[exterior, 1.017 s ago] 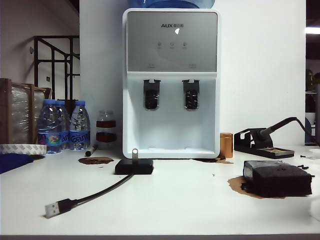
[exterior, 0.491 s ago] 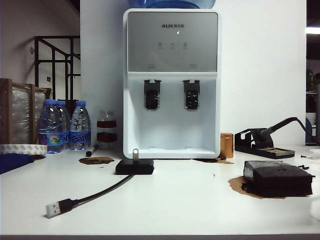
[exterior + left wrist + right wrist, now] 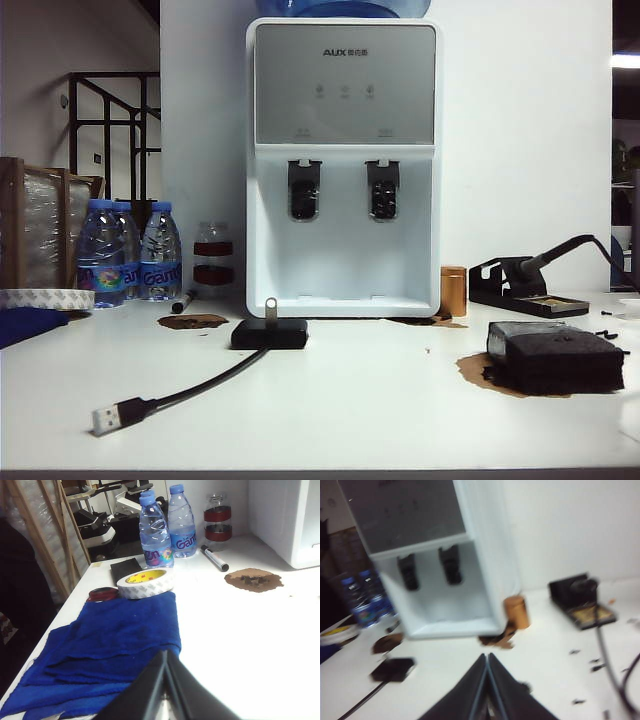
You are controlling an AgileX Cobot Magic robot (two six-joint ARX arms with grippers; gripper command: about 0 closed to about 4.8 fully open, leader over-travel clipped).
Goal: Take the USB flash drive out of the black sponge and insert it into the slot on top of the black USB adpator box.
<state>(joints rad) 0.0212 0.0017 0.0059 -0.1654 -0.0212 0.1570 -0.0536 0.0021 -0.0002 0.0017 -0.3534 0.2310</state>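
The left gripper [image 3: 166,656] shows in its wrist view with both black fingers pressed together to a point, holding nothing, above the edge of a blue cloth [image 3: 110,645] on the white table [image 3: 250,645]. The right gripper [image 3: 487,658] is likewise pinched closed and empty in its own blurred wrist view, hanging over bare tabletop in front of the water dispenser [image 3: 427,555]. Neither gripper appears in the exterior view. Taking the water dispenser [image 3: 343,165] as the landmark there, the adaptor box [image 3: 269,333] lies flat just in front of its lower left corner, and the flash drive [image 3: 269,308] stands upright out of the box's top, ring loop uppermost. The box's cable [image 3: 195,385] runs forward and left from it to a silver plug [image 3: 106,418] near the table's front edge. The sponge [image 3: 555,355] sits well to the right of the dispenser and forward of it, on a brown stain, with shiny tape over its back part. Behind the sponge, right of the dispenser, are a soldering iron stand [image 3: 525,285] and a small copper-coloured cylinder [image 3: 453,290] close to the dispenser's right corner. Left of the dispenser stand water bottles [image 3: 125,250] and a glass jar [image 3: 212,258], with a marker [image 3: 183,300] and another brown stain in front of them; a roll of tape [image 3: 35,297] lies further left still.
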